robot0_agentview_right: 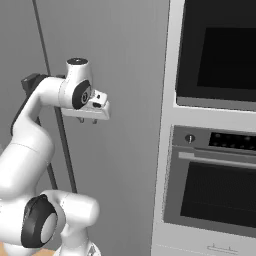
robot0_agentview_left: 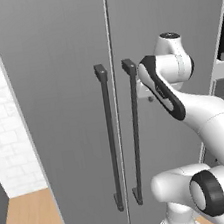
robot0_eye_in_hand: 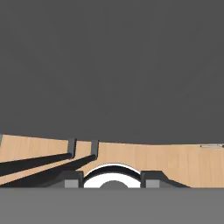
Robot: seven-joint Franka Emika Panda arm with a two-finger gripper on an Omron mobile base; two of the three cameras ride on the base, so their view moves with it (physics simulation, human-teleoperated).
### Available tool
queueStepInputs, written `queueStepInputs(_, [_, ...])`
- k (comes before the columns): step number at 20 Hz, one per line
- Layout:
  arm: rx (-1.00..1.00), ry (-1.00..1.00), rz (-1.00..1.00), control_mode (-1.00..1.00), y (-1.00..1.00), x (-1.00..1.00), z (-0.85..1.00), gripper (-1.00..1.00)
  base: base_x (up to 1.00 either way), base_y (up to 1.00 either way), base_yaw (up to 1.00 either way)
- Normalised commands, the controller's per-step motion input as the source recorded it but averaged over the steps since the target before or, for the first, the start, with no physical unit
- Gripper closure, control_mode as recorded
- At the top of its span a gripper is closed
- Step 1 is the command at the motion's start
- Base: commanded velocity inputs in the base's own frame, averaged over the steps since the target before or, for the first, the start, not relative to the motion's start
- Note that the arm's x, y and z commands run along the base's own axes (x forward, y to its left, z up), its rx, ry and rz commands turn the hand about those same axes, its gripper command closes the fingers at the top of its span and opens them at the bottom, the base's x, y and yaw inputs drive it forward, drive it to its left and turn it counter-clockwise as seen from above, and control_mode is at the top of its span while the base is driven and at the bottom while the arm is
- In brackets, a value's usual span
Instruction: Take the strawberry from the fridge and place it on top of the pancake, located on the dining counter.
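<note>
Right now the fridge (robot0_agentview_left: 69,115) is shut, both grey doors closed, so the strawberry sits hidden somewhere behind them. The gripper (robot0_agentview_right: 92,120) hangs in front of the right-hand door, pointing down at the floor, and nothing is between its fingers. They look partly apart in the hand view, though how wide I can't say for sure. Here's the relation that matters: the right door's handle (robot0_agentview_left: 134,131), a long dark bar running straight up and down, lies just to the gripper's left, beside its upper end and close to the wrist, with the left door's handle (robot0_agentview_left: 110,137) just beyond it. My read is that the gripper has to turn toward that vertical bar and close across it before any pull. To the gripper's right stands the built-in oven (robot0_agentview_right: 215,197).
</note>
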Motion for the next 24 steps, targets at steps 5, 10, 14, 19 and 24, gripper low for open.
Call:
queueStepInputs(5, [0.0, 0.0, 0.0, 1.0, 0.0, 0.0, 0.0, -1.0, -0.09, 0.0, 0.0])
queueStepInputs(10, [0.0, 0.0, 0.0, 1.0, 0.0, 0.0, 0.0, -1.0, -0.47, 0.06, 0.0])
queueStepInputs(14, [0.0, 0.0, 0.0, 1.0, 0.0, 0.0, 0.0, -1.0, -0.43, 0.35, 0.0])
queueStepInputs(19, [0.0, 0.0, 0.0, 1.0, 0.0, 0.0, 0.0, -1.0, -0.19, 0.57, 0.0])
queueStepInputs(24, [0.0, 0.0, 0.0, 1.0, 0.0, 0.0, 0.0, -1.0, -0.05, 0.39, 0.0])
